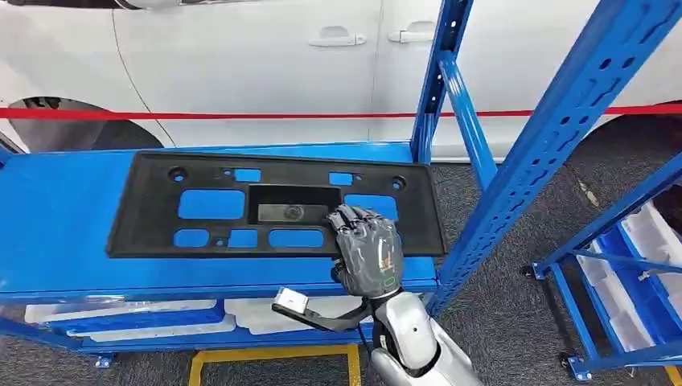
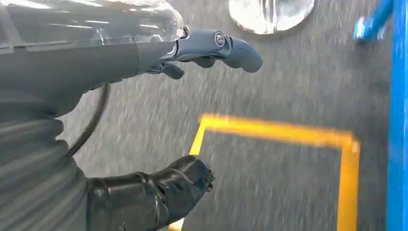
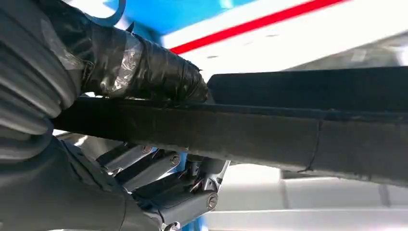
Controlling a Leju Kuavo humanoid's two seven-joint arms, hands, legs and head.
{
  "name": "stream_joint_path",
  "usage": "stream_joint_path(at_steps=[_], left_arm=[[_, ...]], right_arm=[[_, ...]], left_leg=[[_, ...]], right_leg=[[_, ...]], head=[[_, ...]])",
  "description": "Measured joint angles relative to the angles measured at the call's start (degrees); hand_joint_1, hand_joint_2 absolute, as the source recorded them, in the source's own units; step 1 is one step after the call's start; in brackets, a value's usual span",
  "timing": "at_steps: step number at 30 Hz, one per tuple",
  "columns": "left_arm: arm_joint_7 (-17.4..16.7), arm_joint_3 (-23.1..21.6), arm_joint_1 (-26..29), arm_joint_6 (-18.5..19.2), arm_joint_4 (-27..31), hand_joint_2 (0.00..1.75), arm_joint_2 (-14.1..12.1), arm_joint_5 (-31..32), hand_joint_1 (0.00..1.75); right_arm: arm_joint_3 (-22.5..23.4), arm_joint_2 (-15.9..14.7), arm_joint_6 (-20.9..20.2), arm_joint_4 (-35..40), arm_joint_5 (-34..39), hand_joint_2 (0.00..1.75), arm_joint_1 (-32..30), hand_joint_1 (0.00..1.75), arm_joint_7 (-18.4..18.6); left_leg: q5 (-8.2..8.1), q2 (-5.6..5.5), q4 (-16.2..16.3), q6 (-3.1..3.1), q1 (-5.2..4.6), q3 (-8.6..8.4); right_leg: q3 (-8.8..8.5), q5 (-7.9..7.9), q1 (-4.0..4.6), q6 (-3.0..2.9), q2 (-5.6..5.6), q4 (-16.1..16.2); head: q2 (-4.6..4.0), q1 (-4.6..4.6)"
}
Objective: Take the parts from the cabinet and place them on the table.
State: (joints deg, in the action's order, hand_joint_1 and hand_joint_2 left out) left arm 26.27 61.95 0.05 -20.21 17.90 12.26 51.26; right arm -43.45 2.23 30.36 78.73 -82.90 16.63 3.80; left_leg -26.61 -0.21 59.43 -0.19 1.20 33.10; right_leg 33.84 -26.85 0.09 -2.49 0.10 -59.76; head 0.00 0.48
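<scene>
Head view: a long black plastic panel (image 1: 277,205) with rectangular cut-outs is held just above the top shelf (image 1: 56,233) of a blue steel rack, its length running along the shelf. The right hand (image 1: 368,251) lies over the panel's near edge toward its right end, fingers spread on the upper face. Behind the rack stands a white car (image 1: 241,64), with a red tape (image 1: 201,115) stretched across in front of its doors. White trays (image 1: 265,315) sit on the lower shelf, and a yellow line (image 1: 273,354) marks the grey floor. No writing or brand can be read on the panel, the rack or the car.

Left wrist view: the left hand (image 2: 211,50) hangs over grey carpet (image 2: 269,86), its thumb and fingers slightly bent and apart, holding nothing. The yellow floor marking (image 2: 279,131) forms a corner below it, and a blue rack post (image 2: 398,120) runs along one side. The picture is blurred.

Right wrist view: the right hand (image 3: 144,144) grips the edge of the black panel (image 3: 298,130), with the taped thumb (image 3: 154,72) pressed on one face and the metal fingers (image 3: 178,187) curled against the other. The white car body and red tape (image 3: 269,21) show beyond. No lettering shows here either.
</scene>
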Motion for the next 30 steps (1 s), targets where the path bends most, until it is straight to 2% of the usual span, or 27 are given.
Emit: stream_joint_path(at_steps=[1, 3, 4, 5, 6, 7, 9, 10, 11, 12, 13, 15, 16, 17, 18, 19, 20, 21, 22, 23, 25, 26, 27, 28, 30], left_arm=[[-0.3, -0.7, 0.5, -0.3, 0.2, 1.75, 0.6, -0.8, 0.00], [-1.7, -2.9, 1.5, 0.5, 2.0, 1.75, 3.7, -2.7, 0.00], [-2.7, -3.9, 2.1, 1.2, 3.6, 1.75, 4.3, -3.7, 0.00], [-3.2, -5.0, 2.6, 1.7, 4.8, 1.75, 5.0, -4.2, 0.00], [-3.7, -6.3, 3.0, 2.1, 6.0, 1.75, 5.6, -4.7, 0.00], [-4.0, -7.1, 3.5, 2.3, 7.0, 1.75, 5.9, -5.1, 0.00], [-4.4, -8.3, 4.1, 2.7, 8.7, 1.75, 6.2, -5.5, 0.00], [-4.8, -8.9, 4.6, 3.3, 9.4, 1.75, 6.4, -5.6, 0.00], [-5.9, -9.7, 5.5, 4.9, 10.8, 1.75, 6.5, -6.4, 0.00], [-7.8, -10.9, 6.8, 6.1, 13.0, 1.75, 6.6, -9.0, 0.00], [-11.7, -13.6, 8.9, 5.4, 16.3, 1.75, 7.1, -14.8, 0.00], [-20.0, -20.6, 14.5, 5.1, 24.0, 1.75, 7.6, -22.2, 0.00], [-21.9, -25.1, 17.1, 5.1, 29.0, 1.75, 7.8, -24.3, 0.00], [-21.1, -27.1, 18.3, 5.6, 30.5, 1.75, 7.7, -23.7, 0.00], [-18.3, -28.6, 18.0, 7.3, 30.8, 1.75, 6.9, -21.1, 0.00], [-15.5, -28.1, 16.8, 7.5, 30.3, 1.75, 6.2, -19.3, 0.00], [-11.7, -26.2, 14.2, 5.5, 27.2, 1.75, 4.7, -18.4, 0.00], [-8.5, -23.5, 11.1, 3.2, 22.6, 1.75, 3.3, -18.3, 0.00], [-6.8, -19.4, 8.5, 1.8, 18.6, 1.75, 2.2, -18.2, 0.00], [-5.8, -15.8, 6.9, 0.6, 16.4, 1.75, 1.0, -18.2, 0.00], [-5.3, -11.6, 4.8, 0.1, 12.7, 1.75, -0.7, -18.1, 0.00], [-5.0, -9.8, 4.1, -0.6, 10.6, 1.75, -1.8, -18.3, 0.00], [-5.8, -8.3, 3.2, -1.8, 9.0, 1.75, -2.9, -19.3, 0.00], [-7.5, -6.2, 2.4, -4.0, 7.0, 1.75, -4.1, -20.9, 0.00], [-9.4, -2.3, 0.6, -6.6, 3.9, 1.75, -6.1, -22.8, 0.00]], right_arm=[[0.3, 0.0, 0.0, 0.4, -0.3, 1.75, -0.5, 1.75, 0.0], [0.8, 0.0, -0.1, 1.2, -0.7, 1.75, -1.1, 1.75, 0.2], [1.2, 0.0, -0.2, 1.4, -0.8, 1.75, -1.4, 1.75, 0.2], [1.3, 0.0, -0.3, 1.6, -0.8, 1.75, -1.7, 1.75, 0.2], [1.6, -0.1, -0.4, 1.8, -1.0, 1.75, -1.9, 1.75, 0.2], [1.8, -0.1, -0.5, 2.0, -1.0, 1.75, -1.9, 1.75, 0.2], [2.1, -0.2, -0.5, 2.1, -1.0, 1.75, -2.0, 1.75, 0.2], [2.2, -0.2, -0.7, 2.1, -1.2, 1.75, -2.4, 1.75, 0.5], [2.5, -0.4, -0.7, 2.2, -1.8, 1.75, -3.0, 1.75, 1.0], [2.8, -0.7, -0.6, 2.5, -2.1, 1.75, -3.7, 1.75, 1.3], [3.2, -1.0, -0.6, 3.0, -2.4, 1.75, -4.4, 1.75, 1.6], [3.7, -1.4, -0.4, 3.6, -3.3, 1.75, -5.4, 1.75, 2.6], [4.3, -1.8, 0.0, 4.0, -3.3, 1.75, -5.9, 1.75, 2.4], [4.4, -2.0, 0.4, 4.3, -3.2, 1.75, -6.5, 1.75, 2.0], [4.5, -2.5, 1.3, 4.7, -2.9, 1.75, -7.2, 1.75, 1.4], [4.5, -2.5, 1.6, 4.8, -1.8, 1.75, -7.2, 1.75, 0.5], [4.4, -2.6, 1.7, 4.8, 0.4, 1.75, -6.8, 1.75, -1.3], [4.4, -2.4, 1.8, 4.7, 2.0, 1.75, -6.2, 1.75, -2.2], [4.3, -2.3, 1.9, 4.5, 2.8, 1.75, -5.4, 1.75, -2.7], [4.3, -1.9, 2.1, 4.4, 3.2, 1.75, -4.8, 1.75, -3.0], [4.3, -1.7, 2.5, 4.2, 3.6, 1.75, -4.4, 1.75, -3.1], [4.3, -1.7, 2.5, 4.0, 4.2, 1.75, -4.3, 1.75, -3.4], [4.3, -1.7, 2.5, 3.7, 6.3, 1.75, -4.1, 1.75, -4.7], [4.1, -1.7, 2.4, 3.0, 10.2, 1.75, -3.1, 1.75, -7.0], [3.2, -1.6, 1.7, 1.6, 15.6, 1.75, 0.7, 1.75, -9.4]], left_leg=[[-0.53, 0.05, -0.7, -0.05, -0.32, -0.40], [-0.20, 0.07, -0.8, 0.13, -0.40, -0.09], [-0.10, 0.03, -0.8, 0.31, -0.45, -0.12], [0.30, 0.06, -1.4, 0.89, -0.09, -0.26], [0.74, 0.21, -1.9, 1.41, 0.14, -0.48], [0.87, 0.25, -2.0, 1.87, 0.15, -0.41], [0.96, 0.28, -1.9, 1.99, 0.10, -0.14], [0.99, 0.28, -1.9, 2.00, 0.07, -0.01], [1.02, 0.28, -1.8, 1.95, 0.08, 0.04], [0.99, 0.26, -1.7, 1.91, 0.14, 0.01], [0.85, 0.25, -1.5, 1.71, 0.25, -0.02], [0.45, 0.44, -0.9, 1.10, 0.45, -0.03], [0.27, 0.55, -0.6, 0.70, 0.22, 0.15], [0.30, 0.35, -0.3, 0.39, 0.03, 0.35], [0.67, -0.01, -0.6, -0.15, -0.02, 0.48], [0.97, -0.41, -0.9, -0.57, 0.00, 0.59], [1.29, -0.71, -1.2, -1.07, 0.10, 0.70], [0.98, -0.83, -0.7, -1.25, 0.40, 1.14], [-0.65, -0.48, 0.9, -1.36, 0.35, 1.70], [-3.14, -0.37, 4.2, -1.42, 0.43, 3.05], [-7.72, -0.34, 13.3, -1.74, 0.32, 6.53], [-8.55, -0.32, 16.1, -1.83, 0.32, 7.46], [-7.82, -0.29, 15.9, -1.84, 0.32, 7.08], [-6.06, -0.23, 13.3, -1.86, 0.39, 5.51], [-1.40, -0.18, 3.4, -2.00, 0.68, 0.08]], right_leg=[[0.35, -0.04, 0.43, 0.18, 0.15, -0.2], [0.46, 0.21, 0.35, 0.65, 0.27, -0.1], [0.28, 0.38, 0.27, 0.95, 0.24, 0.2], [0.25, 0.38, 0.42, 1.35, 0.26, 0.2], [0.42, -0.59, 0.18, 1.79, 0.22, -0.7], [1.48, -2.52, 0.14, 1.96, 0.17, -3.0], [5.13, -7.05, -0.29, 2.43, 0.19, -11.4], [6.97, -8.65, -0.53, 2.71, 0.19, -15.7], [7.54, -8.74, -0.74, 2.88, 0.17, -17.3], [6.69, -7.57, -0.96, 3.03, 0.16, -16.1], [4.67, -5.45, -1.12, 3.14, 0.15, -12.5], [-0.62, -1.28, -1.41, 3.12, 0.12, -2.8], [-1.51, -2.37, -1.22, 3.14, 0.17, -0.9], [-1.23, -1.90, -0.99, 2.91, 0.17, -0.5], [-0.97, -1.86, -1.00, 2.83, -0.31, -0.6], [-0.91, -1.88, -0.85, 2.62, -0.61, -0.7], [-0.90, -1.56, -0.91, 2.02, -0.96, -0.5], [-0.99, -0.97, -1.33, 1.22, -1.33, 0.2], [-0.92, -0.65, -1.12, 0.70, -1.58, 0.4], [-0.66, -0.45, -1.01, 0.39, -1.57, 0.4], [-0.24, -0.23, -0.74, 0.14, -1.68, 0.4], [-0.02, -0.12, -0.68, 0.14, -1.78, 0.2], [0.17, -0.02, -0.68, 0.19, -1.80, 0.1], [0.40, 0.09, -0.75, 0.27, -1.78, 0.0], [0.96, 0.21, -0.95, 0.44, -1.33, -0.8]], head=[[0.00, 0.00], [0.00, 0.04], [0.00, 0.04], [0.00, 0.04], [0.00, 0.02], [0.00, 0.11], [0.00, 0.13], [0.00, 0.11], [0.00, 0.11], [0.00, 0.13], [0.00, 0.13], [0.00, 0.11], [0.00, 0.13], [0.00, 0.04], [0.00, 0.00], [0.00, 0.00], [0.00, 0.09], [0.00, 0.02], [0.00, 0.04], [0.00, -0.04], [0.00, -0.09], [0.00, -0.09], [0.00, -0.09], [0.00, -0.09], [0.00, -0.09]])
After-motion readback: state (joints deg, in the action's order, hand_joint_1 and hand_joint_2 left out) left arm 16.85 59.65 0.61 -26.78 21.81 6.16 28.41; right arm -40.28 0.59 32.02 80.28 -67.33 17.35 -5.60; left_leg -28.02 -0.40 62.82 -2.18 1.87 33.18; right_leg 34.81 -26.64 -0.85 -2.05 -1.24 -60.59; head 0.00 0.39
